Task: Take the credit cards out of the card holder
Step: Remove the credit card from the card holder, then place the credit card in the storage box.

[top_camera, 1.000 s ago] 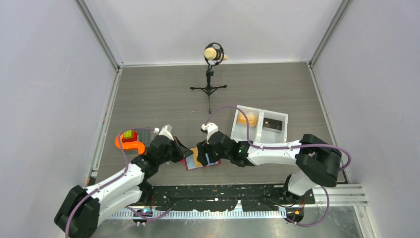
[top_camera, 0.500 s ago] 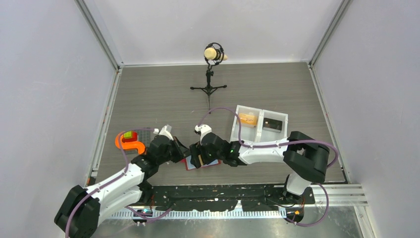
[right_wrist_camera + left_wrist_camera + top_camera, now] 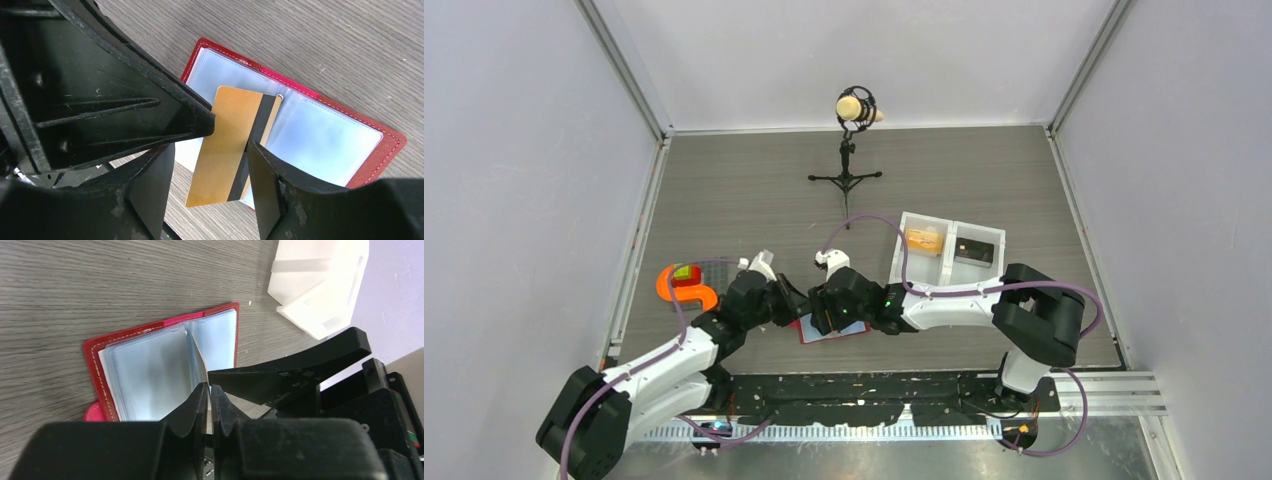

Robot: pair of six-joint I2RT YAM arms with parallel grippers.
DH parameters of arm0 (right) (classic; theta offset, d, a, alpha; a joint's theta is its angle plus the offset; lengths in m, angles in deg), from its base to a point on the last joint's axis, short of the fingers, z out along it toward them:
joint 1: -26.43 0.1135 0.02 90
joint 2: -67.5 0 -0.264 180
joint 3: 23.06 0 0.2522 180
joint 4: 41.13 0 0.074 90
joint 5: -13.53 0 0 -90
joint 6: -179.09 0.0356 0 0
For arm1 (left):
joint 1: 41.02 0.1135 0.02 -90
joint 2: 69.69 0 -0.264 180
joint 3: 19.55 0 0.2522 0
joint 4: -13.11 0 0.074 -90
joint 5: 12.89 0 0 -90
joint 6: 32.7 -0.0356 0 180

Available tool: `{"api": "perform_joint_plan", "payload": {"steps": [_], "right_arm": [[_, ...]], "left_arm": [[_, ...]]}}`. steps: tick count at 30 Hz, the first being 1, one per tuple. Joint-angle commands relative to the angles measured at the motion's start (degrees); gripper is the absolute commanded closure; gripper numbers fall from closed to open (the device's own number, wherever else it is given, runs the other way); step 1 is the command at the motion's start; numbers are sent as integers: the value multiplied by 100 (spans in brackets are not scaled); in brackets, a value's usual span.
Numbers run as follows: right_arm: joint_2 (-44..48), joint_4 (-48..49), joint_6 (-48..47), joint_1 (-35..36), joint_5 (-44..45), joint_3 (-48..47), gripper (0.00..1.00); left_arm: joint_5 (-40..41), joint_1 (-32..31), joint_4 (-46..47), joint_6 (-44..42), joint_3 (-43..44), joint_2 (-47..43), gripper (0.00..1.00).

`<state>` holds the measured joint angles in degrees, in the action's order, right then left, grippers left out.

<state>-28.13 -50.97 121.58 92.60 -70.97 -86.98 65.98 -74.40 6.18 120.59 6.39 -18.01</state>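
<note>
The card holder [image 3: 150,365] lies open on the desk [image 3: 75,280] near its near edge. From the top camera both arms cover most of it. The left gripper [image 3: 209,390] is pinched almost closed on a thin sheet seen edge-on, which looks like the gold credit card [image 3: 225,150]. The right gripper [image 3: 212,145] is spread wide, with a finger on either side of that card. The pockets are cloudy, so I can't tell if any more cards are inside.

White left arm [image 3: 664,362] and right arm [image 3: 964,303], black joints, purple cables [image 3: 864,218]; left gripper [image 3: 209,388] and right gripper [image 3: 231,136] matte black (scuffed, ribbed).
</note>
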Motion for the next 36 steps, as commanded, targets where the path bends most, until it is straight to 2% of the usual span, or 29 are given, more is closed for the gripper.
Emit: {"api": "perform_joint_plan", "payload": {"steps": [1,8,14,18,21,24,31,33,36], "right_arm": [[29,-15,80,34,177,-126,39],[153,-235,101,31,430,-108,51],[338,-348,61,27,708,-60,81],[448,-509,47,27,757,-48,93],[621,-584,60,26,795,-21,95],[965,-614,56,-9,812,32,95],[2116,-553,-120,-596,175,505,95],[2556,-359,13,-861,-64,792,95],[3083,256,389,-1146,-640,1285,95]], "left_arm": [[-235,16,526,51,158,19,90],[-267,21,638,16,133,55,86],[-61,17,5,-311,371,-85,81],[191,23,-518,-501,510,-498,70],[360,25,-985,-641,588,-864,60],[459,25,-1389,-843,692,-1267,54],[218,25,-1935,-1427,960,-2021,49],[-109,26,-1797,-1456,899,-2149,48],[-653,26,-917,-1236,624,-2228,44]]}}
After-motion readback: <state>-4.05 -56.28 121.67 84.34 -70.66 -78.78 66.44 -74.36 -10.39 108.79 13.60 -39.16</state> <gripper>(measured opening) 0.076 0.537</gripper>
